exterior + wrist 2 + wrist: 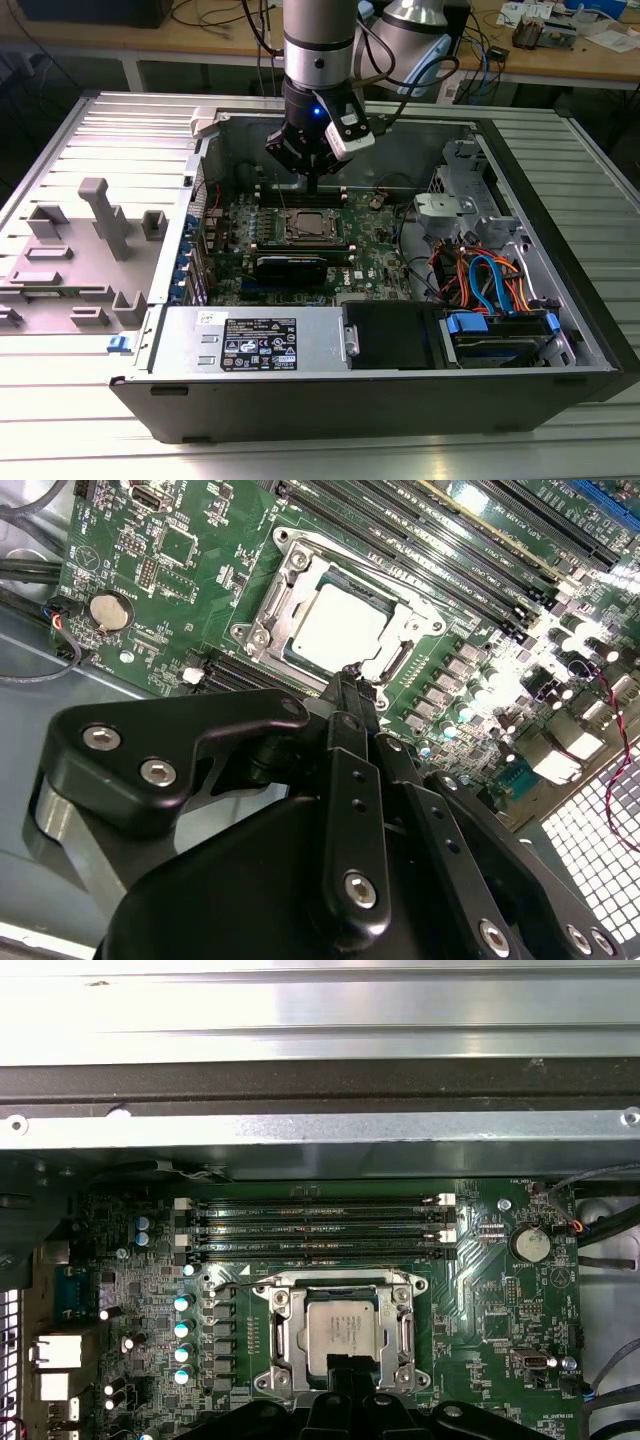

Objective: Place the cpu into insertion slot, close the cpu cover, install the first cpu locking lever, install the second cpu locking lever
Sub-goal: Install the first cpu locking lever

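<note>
The cpu [338, 630] [340, 1332] [306, 228], with its silvery-grey top, lies flat in the insertion slot [252, 635] [268, 1380] on the green board. The cpu cover [300, 558] [285, 1330] lies down over it, framing the chip. A thin metal lever [330, 1273] runs along a socket side at right angles to the memory slots. My gripper [350, 675] [350, 1365] [312, 190] hangs just above the socket's edge, over one side of the cover. Its black fingers are shut together with nothing between them.
Long black memory slots [315, 1225] lie beside the socket. A coin battery [108, 610] and a black card [290, 265] are close by. The case wall [320, 1130], the power supply [250, 340] and a cable bundle [490, 280] ring the board. A grey fixture [90, 240] stands outside.
</note>
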You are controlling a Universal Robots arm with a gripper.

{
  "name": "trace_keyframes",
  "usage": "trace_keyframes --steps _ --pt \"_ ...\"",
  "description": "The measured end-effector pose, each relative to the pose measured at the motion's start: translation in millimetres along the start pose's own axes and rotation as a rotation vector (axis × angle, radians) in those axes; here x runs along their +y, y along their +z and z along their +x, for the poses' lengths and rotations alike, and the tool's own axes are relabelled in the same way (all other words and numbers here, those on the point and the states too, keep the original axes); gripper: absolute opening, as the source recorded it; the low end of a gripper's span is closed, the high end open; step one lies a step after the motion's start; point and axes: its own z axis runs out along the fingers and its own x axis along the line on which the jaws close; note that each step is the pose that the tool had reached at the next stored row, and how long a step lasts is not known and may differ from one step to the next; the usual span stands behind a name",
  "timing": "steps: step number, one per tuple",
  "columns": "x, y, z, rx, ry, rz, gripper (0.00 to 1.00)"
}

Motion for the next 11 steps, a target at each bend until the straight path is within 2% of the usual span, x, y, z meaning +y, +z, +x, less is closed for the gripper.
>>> trace_keyframes --steps 4,5,8,11 --pt "0.0 0.0 1.8 0.0 -0.001 0.0 0.11" --pt "0.0 -0.1 2.8 0.0002 -0.012 -0.0002 0.11" --pt "0.0 0.0 3.2 0.0019 -0.099 -0.0017 0.11" --pt "-0.1 0.0 3.1 0.002 -0.104 -0.0018 0.11"
